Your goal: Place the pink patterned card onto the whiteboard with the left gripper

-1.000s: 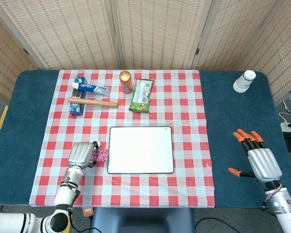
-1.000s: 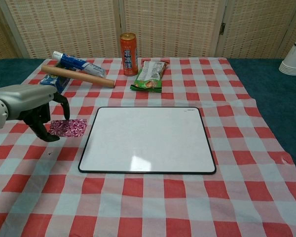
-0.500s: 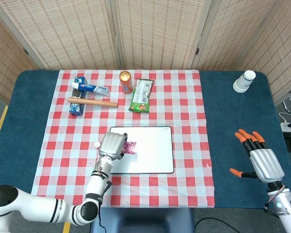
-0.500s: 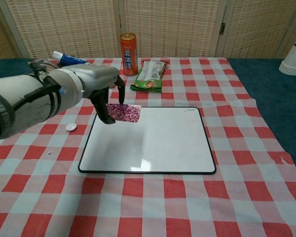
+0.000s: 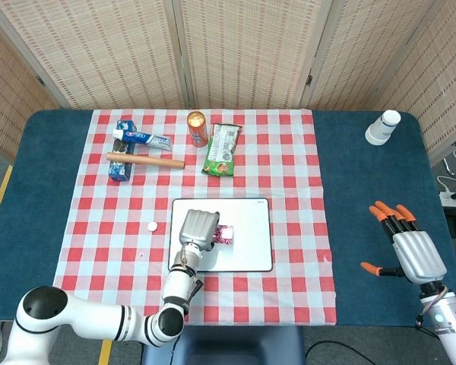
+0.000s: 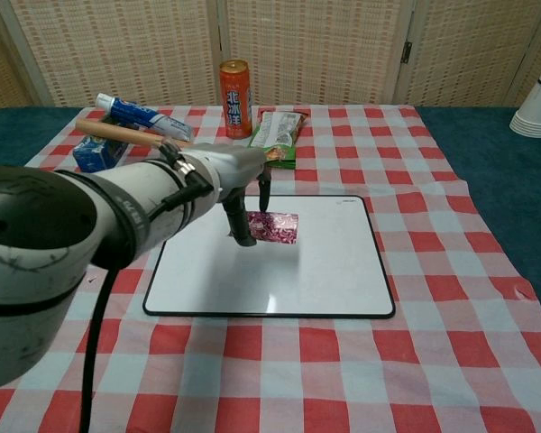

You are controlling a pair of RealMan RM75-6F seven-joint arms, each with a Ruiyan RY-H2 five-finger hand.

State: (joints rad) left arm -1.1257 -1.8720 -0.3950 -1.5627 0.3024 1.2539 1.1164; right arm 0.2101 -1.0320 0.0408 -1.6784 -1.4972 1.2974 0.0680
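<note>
**mik_t:** So the left hand [image 6: 243, 185] is pinching the pink patterned card [image 6: 273, 227] by one edge and holding it over the middle of the whiteboard [image 6: 343, 271]. From where I'm standing the card is hanging flat-ish and looks to be just off the surface, not lying on it yet (hard to be sure from the chest view).

**robo_dan:** What's worrying you?

**mik_t:** Mostly the release. It's only gripping one side, so I'm guessing that if the fingers [image 6: 239, 221] open while it's floating, the card could flutter or slide instead of settling where it's aimed. Pressing down too far could also nudge the whiteboard on the checkered cloth [image 6: 433, 361], since nothing is holding it.

**robo_dan:** Anything in the way?

**mik_t:** Not really. The snack packet [image 6: 272, 137] and orange can [image 6: 235, 86] are sitting well beyond the board's far edge. The right hand [image 5: 410, 247] is hovering off over the blue counter [image 5: 365, 198], fingers spread, holding nothing.
</note>
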